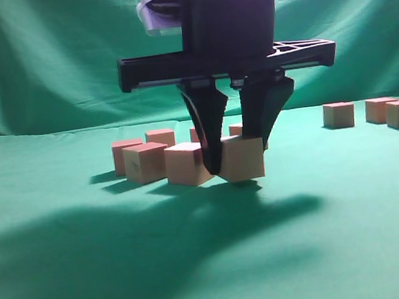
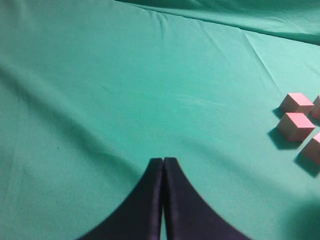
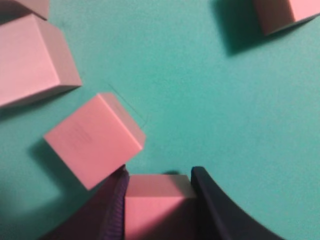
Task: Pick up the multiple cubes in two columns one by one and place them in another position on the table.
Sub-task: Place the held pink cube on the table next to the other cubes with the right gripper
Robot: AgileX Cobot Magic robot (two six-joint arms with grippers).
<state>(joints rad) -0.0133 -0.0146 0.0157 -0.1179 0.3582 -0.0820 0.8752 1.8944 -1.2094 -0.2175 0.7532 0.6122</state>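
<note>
My right gripper [image 1: 238, 158] hangs low over the green table [image 1: 212, 263], shut on one pinkish cube [image 1: 245, 160]. In the right wrist view that cube [image 3: 157, 205] fills the gap between both fingers of the gripper [image 3: 160, 173]. It sits at cloth level, and I cannot tell whether it is lifted. A tilted neighbouring cube [image 3: 92, 140] lies against the outside of the left finger. Several more cubes [image 1: 145, 161] cluster just left and behind. My left gripper [image 2: 163, 160] is shut on nothing, hovering over bare cloth.
Three separate cubes [image 1: 381, 109] stand at the far right of the table. The left wrist view catches four cubes [image 2: 296, 125] at its right edge. A draped green backdrop [image 1: 45, 59] rises behind the table. Open cloth spreads across the front and left.
</note>
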